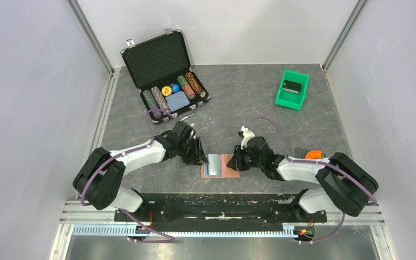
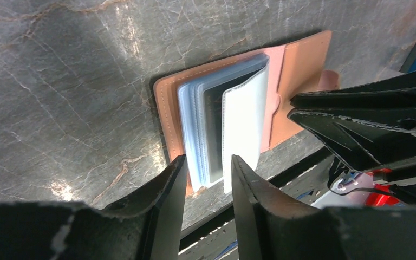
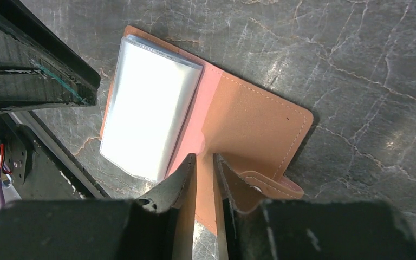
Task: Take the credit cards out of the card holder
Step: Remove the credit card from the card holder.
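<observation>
The brown card holder (image 1: 229, 166) lies open on the table between both arms, its clear sleeves (image 2: 244, 124) fanned up. A dark grey credit card (image 2: 214, 130) shows inside one sleeve. My left gripper (image 2: 206, 169) is open, with its fingertips on either side of the near edge of the sleeves. It also shows in the top view (image 1: 201, 157). My right gripper (image 3: 205, 165) is nearly closed with nothing between its tips. It presses on the bare brown right half of the holder (image 3: 254, 122), next to the snap tab (image 3: 273, 187).
An open black case with poker chips (image 1: 165, 73) stands at the back left. A green bin (image 1: 292, 89) holding a black block is at the back right. An orange object (image 1: 315, 154) lies by the right arm. The table's front rail (image 1: 216, 208) runs just below the holder.
</observation>
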